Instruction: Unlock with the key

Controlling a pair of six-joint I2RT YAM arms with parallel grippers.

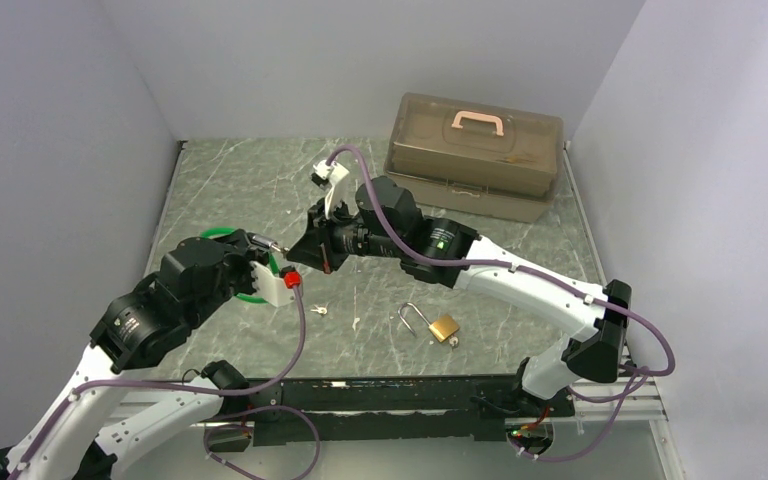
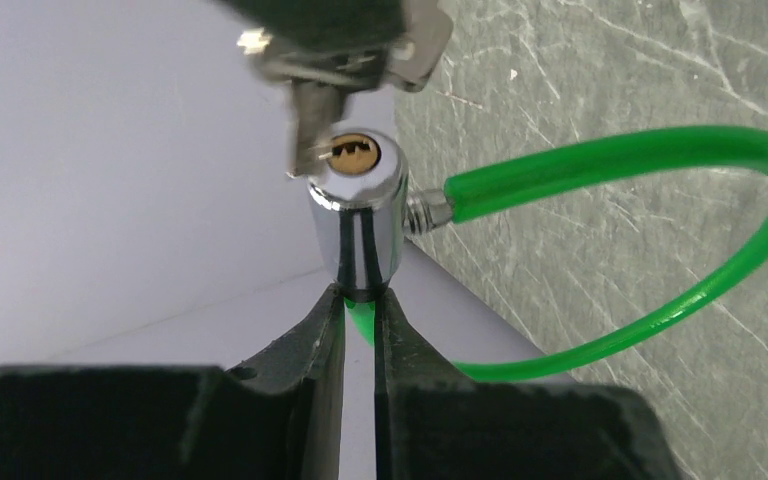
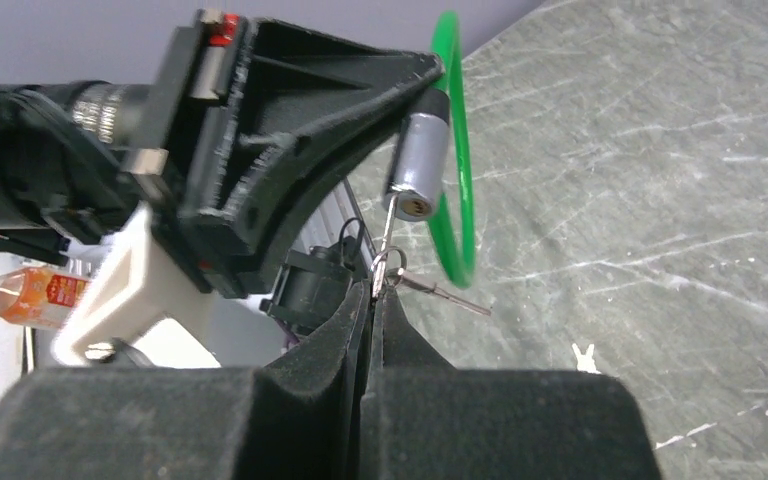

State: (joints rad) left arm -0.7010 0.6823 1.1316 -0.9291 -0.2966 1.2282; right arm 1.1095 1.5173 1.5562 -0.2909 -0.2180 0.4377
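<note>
The left gripper [image 2: 360, 300] was closed on the lower end of a short chrome-plated lock cylinder [image 2: 358, 215]. The cylinder was held tipped on its side just beyond the fingertips, with its brass keyway [image 2: 353, 153] turned away from the jaws. A green plastic-coated cable loop [image 2: 660, 150] was seen leaving the cylinder's side and curving back beneath those jaws.

The right gripper [image 3: 378, 295] was clamped shut on the head of a small silver metal key [image 3: 387, 228], whose blade was pointed straight out from the jaws to the cylinder's face. In the left wrist view the tip was seen at the rim of that face, just beside the keyway rather than in it, so insertion was judged not yet begun. A second silver key [image 3: 440, 290] hung from the same ring, just to one side of the right jaws.

If the key were pushed forward from this offset, the tip would likely skid off the polished rim. The thin blade could be bent, or the cylinder twisted in the narrow left-hand grip. The dangling key might also be caught against the cable.

Well apart from both jaws, a brass padlock [image 1: 443, 327] lay on the grey marbled table [image 1: 520, 290]. A translucent brown plastic toolbox [image 1: 475, 150] stood beyond the right jaws.
</note>
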